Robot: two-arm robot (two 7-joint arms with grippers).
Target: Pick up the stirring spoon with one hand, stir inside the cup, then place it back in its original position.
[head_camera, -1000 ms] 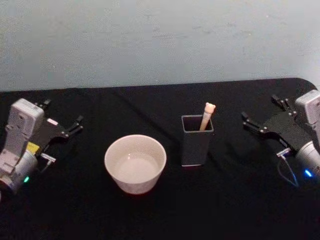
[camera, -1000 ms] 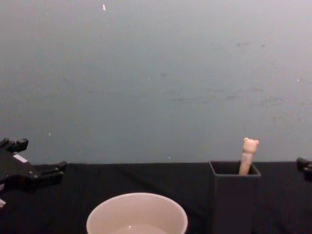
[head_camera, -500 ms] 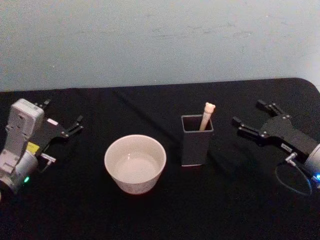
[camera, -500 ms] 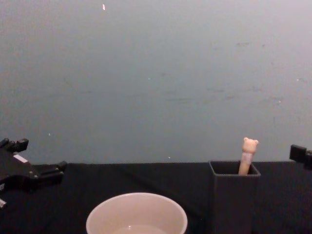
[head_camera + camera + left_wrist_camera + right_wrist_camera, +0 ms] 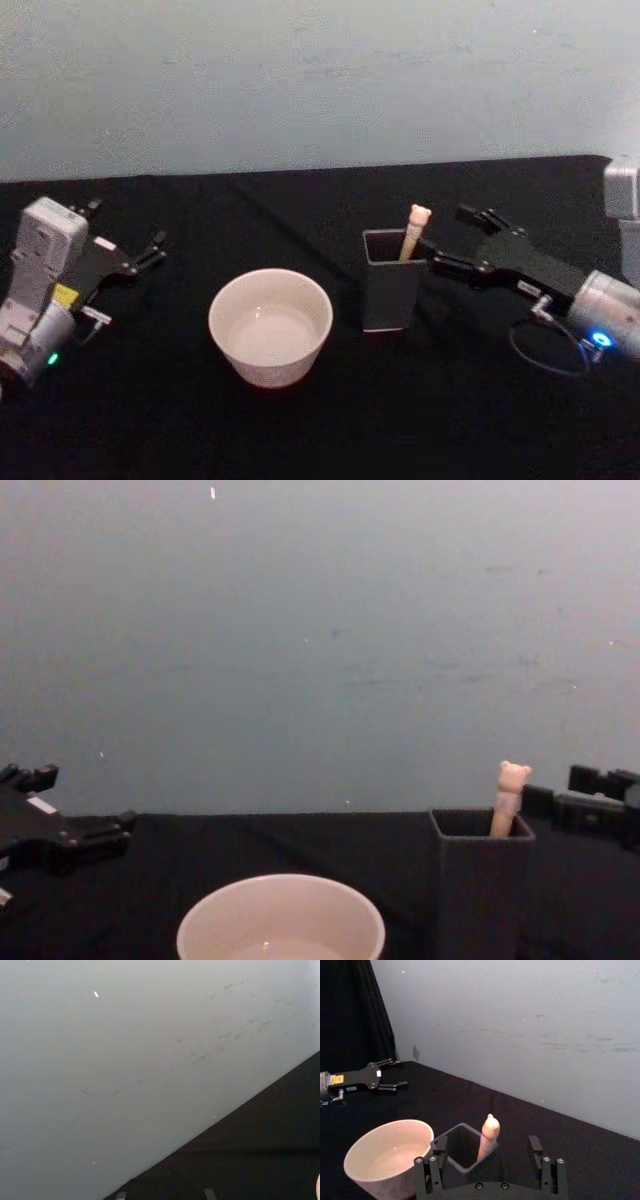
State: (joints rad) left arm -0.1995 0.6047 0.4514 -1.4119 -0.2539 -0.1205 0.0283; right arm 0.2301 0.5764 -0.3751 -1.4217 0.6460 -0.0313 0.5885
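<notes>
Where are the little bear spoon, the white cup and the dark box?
stirring spoon [image 5: 412,235], head view, pale handle below the bear head.
cup [image 5: 272,362], head view, front outer wall.
holder [image 5: 390,295], head view, front wall.

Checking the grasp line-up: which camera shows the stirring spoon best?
The right wrist view: the stirring spoon stands large and centred in the holder, just beyond the open right pincer. The head view shows it small from above; the chest view shows its bear-topped handle end above the rim.
</notes>
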